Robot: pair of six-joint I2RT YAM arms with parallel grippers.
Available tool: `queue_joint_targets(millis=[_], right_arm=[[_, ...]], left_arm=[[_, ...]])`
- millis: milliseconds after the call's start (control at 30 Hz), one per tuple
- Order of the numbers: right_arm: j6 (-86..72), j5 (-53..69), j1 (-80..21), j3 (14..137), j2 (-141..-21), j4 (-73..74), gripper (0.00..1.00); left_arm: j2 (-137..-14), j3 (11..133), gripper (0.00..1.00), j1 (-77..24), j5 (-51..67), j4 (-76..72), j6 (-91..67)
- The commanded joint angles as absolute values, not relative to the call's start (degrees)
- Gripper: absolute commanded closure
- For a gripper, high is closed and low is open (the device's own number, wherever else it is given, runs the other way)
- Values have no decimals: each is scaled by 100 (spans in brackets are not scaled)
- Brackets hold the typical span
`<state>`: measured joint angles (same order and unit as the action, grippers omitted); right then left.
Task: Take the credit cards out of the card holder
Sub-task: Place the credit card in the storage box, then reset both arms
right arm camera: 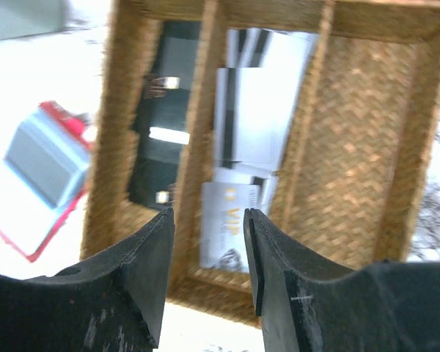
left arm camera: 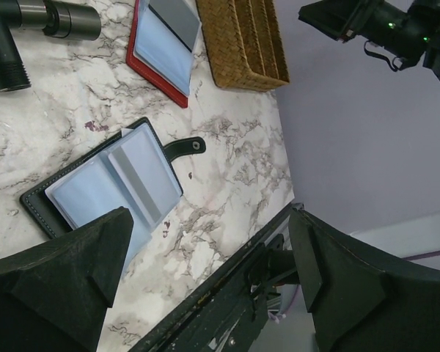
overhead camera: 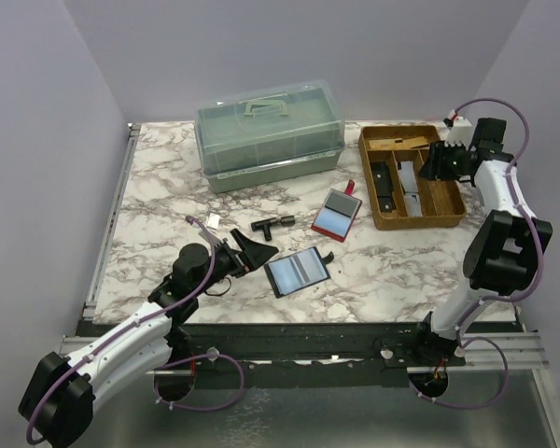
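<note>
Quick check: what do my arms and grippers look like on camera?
The left arm and right arm have white links, bulky black joints and a thin purple cable looping along each. The left gripper and right gripper have matte black, wedge-shaped fingers.

surface [overhead camera: 168,201]: white marble, grey veins | tray [overhead camera: 441,196]: tan weave | near card holder [overhead camera: 299,272] — black | far card holder [overhead camera: 337,214] — red | box [overhead camera: 269,135]: translucent green

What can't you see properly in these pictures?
Top view: inside the green box; its cloudy lid hides it.
Right wrist view: cards in the woven tray are blurred.
Left wrist view: top edge cuts off the red card holder; a finger covers the black card holder's corner.
</note>
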<state>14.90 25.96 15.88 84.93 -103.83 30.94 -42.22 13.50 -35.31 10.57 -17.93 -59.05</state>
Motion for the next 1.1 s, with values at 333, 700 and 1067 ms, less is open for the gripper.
queue_joint_targets(millis=[333,700,1067], right_arm=[[1660,5825,1591,6829,-8299,2793,49],[1463,6449,1600,5818,-7120,2209,37],[128,4138,1729,5873,-5803,1727,0]], left_arm=[[-4132,1268,1,-3489,1365,-2118,-6586],[-4071,1608,1,-3489,1336,-1182,-6514],[-4012,4413,1,-3406,-1132,2806,-3643]])
